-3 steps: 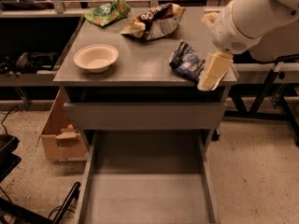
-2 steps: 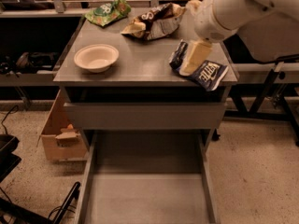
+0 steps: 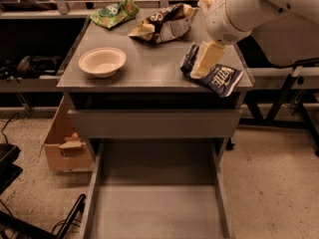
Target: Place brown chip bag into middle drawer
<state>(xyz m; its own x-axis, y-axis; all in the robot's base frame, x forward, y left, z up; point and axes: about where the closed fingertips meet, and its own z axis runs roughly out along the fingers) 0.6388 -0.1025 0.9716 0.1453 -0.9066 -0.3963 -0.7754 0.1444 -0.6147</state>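
Observation:
The brown chip bag [image 3: 162,21] lies crumpled at the back middle of the cabinet top, with its pale tan flap to the left. The middle drawer [image 3: 157,203] is pulled out wide below the cabinet, and its flat grey floor shows nothing on it. My gripper [image 3: 203,63] hangs from the white arm at the upper right. It points down over the dark blue bag [image 3: 219,78], to the right of and nearer than the brown chip bag, and is apart from it.
A green bag [image 3: 114,11] lies at the back left and a pale bowl [image 3: 102,61] stands at the front left of the top. The upper drawer [image 3: 154,123] shows only its grey front. A cardboard box [image 3: 62,143] stands left of the cabinet.
My arm has swung left from the cabinet's right edge, and the gripper is now over the dark blue bag, closer to the brown chip bag. The bags and bowl have not moved.

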